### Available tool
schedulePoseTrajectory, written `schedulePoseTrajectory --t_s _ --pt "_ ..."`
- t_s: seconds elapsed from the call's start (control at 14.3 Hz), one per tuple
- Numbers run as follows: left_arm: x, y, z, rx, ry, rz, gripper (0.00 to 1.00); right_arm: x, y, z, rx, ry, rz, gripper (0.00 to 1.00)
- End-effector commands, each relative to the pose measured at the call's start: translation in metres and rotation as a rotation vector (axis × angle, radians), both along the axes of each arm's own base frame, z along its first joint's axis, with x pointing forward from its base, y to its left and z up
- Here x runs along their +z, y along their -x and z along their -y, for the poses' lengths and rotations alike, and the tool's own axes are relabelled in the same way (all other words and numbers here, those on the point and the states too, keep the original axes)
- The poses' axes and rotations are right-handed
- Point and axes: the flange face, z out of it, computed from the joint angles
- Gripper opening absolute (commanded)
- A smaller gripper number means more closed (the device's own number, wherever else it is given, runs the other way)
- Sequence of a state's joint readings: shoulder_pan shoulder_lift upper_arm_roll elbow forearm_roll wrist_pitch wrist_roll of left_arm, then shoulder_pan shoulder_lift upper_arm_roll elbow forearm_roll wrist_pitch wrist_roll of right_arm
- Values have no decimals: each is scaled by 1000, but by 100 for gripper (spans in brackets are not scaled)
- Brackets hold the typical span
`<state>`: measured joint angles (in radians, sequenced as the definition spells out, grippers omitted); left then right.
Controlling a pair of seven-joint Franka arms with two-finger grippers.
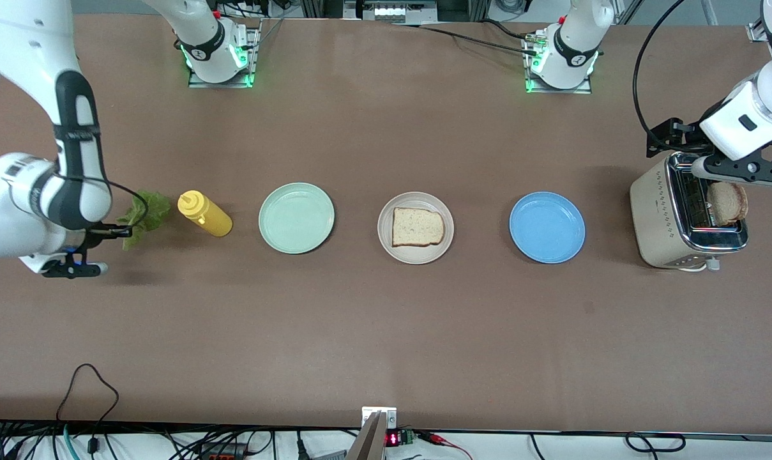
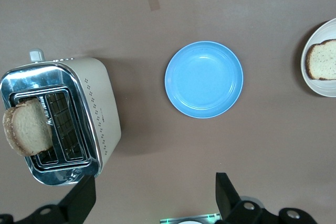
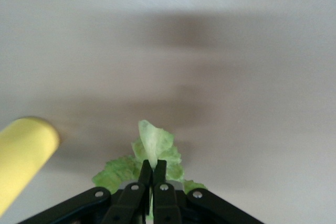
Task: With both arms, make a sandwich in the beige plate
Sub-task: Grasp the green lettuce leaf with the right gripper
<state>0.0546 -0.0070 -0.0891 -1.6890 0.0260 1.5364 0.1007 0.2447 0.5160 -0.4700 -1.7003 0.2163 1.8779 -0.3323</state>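
The beige plate sits mid-table with one tan bread slice flat on it; both also show in the left wrist view, plate and slice. A second bread slice stands in a slot of the toaster, also in the left wrist view. My left gripper hangs open and empty over the table beside the toaster; it shows in its wrist view. My right gripper is shut on the ruffled green lettuce leaf, pinched at its pale stem.
A yellow squeeze bottle stands beside the lettuce, also in the right wrist view. A mint-green plate and a blue plate flank the beige plate, each bare. The blue plate also shows in the left wrist view.
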Motion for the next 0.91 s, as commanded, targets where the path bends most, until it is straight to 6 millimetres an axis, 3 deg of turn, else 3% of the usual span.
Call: schedulePoseTrajectory --t_s 0.0,0.35,0.63,0.84 --pt "6 0 -5 6 8 -5 100 70 10 -26 55 -51 60 0" --pt "6 0 -5 6 8 -5 100 140 24 -87 180 -76 101 0" --pt "6 0 -5 6 7 -5 100 197 17 -164 347 -18 171 0" --pt "6 0 -5 6 8 -5 100 214 21 -221 438 -29 206 0"
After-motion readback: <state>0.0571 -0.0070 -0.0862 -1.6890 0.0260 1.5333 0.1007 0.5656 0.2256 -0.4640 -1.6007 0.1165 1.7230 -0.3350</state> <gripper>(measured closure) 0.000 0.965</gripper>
